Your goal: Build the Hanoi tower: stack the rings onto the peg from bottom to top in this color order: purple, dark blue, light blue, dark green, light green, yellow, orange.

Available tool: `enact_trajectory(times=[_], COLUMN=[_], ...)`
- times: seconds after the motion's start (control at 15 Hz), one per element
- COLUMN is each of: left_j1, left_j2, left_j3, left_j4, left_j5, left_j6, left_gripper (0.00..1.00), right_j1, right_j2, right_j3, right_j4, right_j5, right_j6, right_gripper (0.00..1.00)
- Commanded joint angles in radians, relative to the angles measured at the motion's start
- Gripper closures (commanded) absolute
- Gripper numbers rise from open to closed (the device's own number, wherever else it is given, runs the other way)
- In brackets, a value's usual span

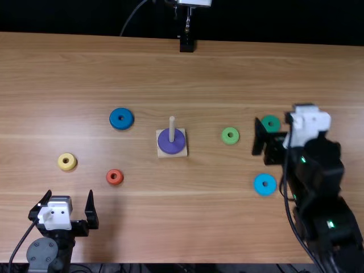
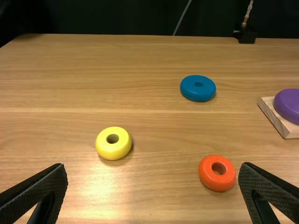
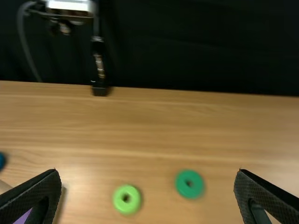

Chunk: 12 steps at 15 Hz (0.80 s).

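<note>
tower [image 1: 172, 143], left gripper [image 1: 69, 193], right gripper [image 1: 280, 112], both spread wide

On the desk [image 1: 216, 227], the purple ring [image 1: 170, 148] sits around the upright peg [image 1: 172, 128] on its square base [image 1: 162, 155]. The dark blue ring [image 1: 116, 116] lies up and left of it, the orange ring [image 1: 109, 177] down and left, the yellow ring [image 1: 62, 163] farther left. The light green ring [image 1: 226, 132] is to the right. The dark green ring [image 1: 269, 125] appears beside the right gripper [image 1: 280, 118]; whether they touch is hard to say. The light blue ring [image 1: 260, 181] lies below it. The left gripper [image 1: 69, 192] stands open near the desk's near edge.
</note>
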Motion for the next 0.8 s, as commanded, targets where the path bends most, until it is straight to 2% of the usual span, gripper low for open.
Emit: enact_trajectory(times=[0.0, 0.07, 0.13, 0.27, 0.4, 0.73], left_j1=[-0.003, -0.003, -0.003, -0.003, -0.003, -0.003], left_j2=[-0.012, -0.012, -0.012, -0.012, -0.012, -0.012], left_j3=[-0.105, -0.105, -0.105, -0.105, -0.105, -0.105], left_j4=[-0.078, -0.078, -0.078, -0.078, -0.078, -0.078], left_j5=[-0.003, -0.003, -0.003, -0.001, -0.001, -0.001], left_j6=[0.01, 0.01, 0.01, 0.01, 0.01, 0.01], left_gripper=[0.0, 0.0, 0.0, 0.0, 0.0, 0.0], right_j1=[-0.054, -0.099, -0.14, -0.192, -0.211, -0.24], right_j2=[-0.15, -0.25, -0.356, -0.557, -0.722, -0.946], right_j3=[-0.113, -0.182, -0.266, -0.438, -0.591, -0.821], right_j4=[0.007, 0.007, 0.015, 0.044, 0.086, 0.086], right_j5=[-0.062, -0.124, -0.163, -0.165, -0.165, -0.165], right_j6=[-0.006, -0.006, -0.008, -0.008, -0.015, -0.013], right_gripper=[0.0, 0.0, 0.0, 0.0, 0.0, 0.0])
